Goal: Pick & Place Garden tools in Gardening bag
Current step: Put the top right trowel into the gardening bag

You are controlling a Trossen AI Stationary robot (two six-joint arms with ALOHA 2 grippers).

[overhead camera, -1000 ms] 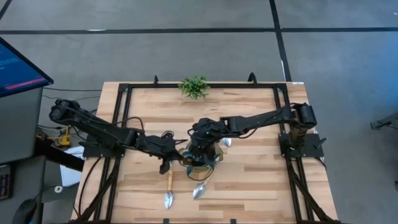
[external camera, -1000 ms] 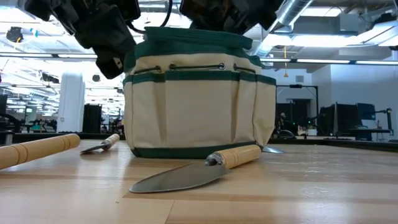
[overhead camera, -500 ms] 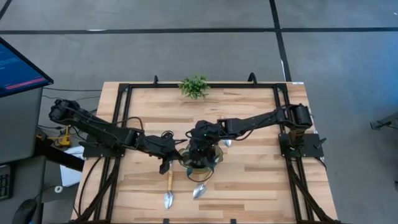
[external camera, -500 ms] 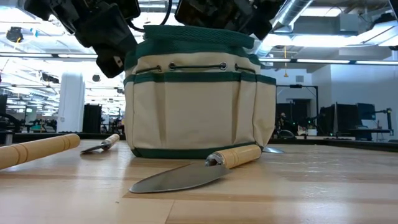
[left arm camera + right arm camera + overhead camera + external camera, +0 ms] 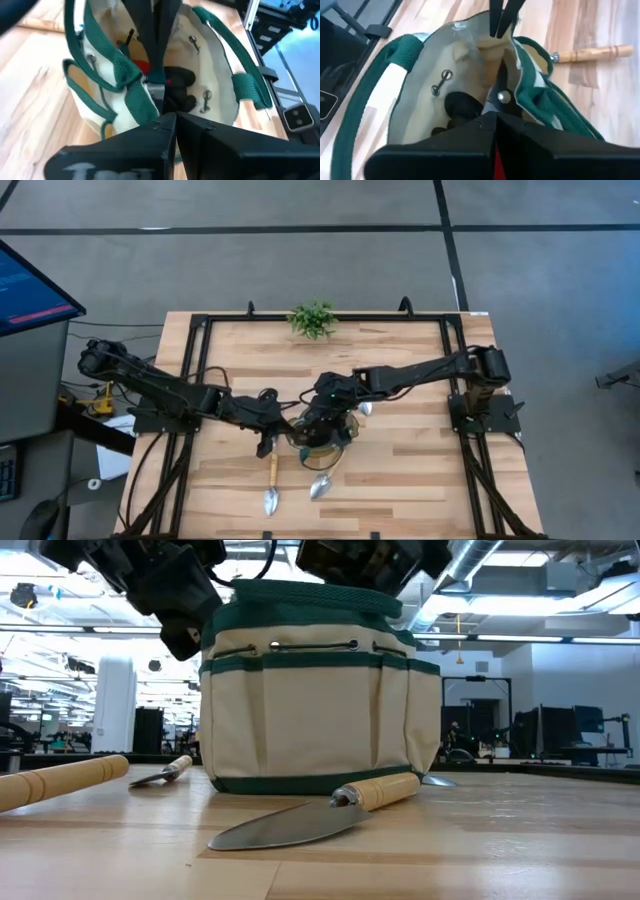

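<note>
2 trowels are lying on the wooden table in front of the gardening bag: we are seeing the 1st trowel just beside the bag's base, its wooden handle toward the bag and its silver blade pointing away, and the 2nd trowel lying a little to its left, well apart from the bag. We are also noticing a 3rd silver blade peeking out at the bag's far side. We are finding the tan, green-trimmed bag standing upright near the table's middle, with dark-handled shears and a red-and-black item lying inside it. We are seeing the left gripper reaching from the left, its fingers pressed together on the bag's green rim strap, while the right gripper is hanging over the bag's mouth from the right with its fingers together; whether they are pinching the fabric there, we cannot tell. We are spotting a leafy green plant sitting at the table's far edge, and a monitor glowing off to the left of the table.
</note>
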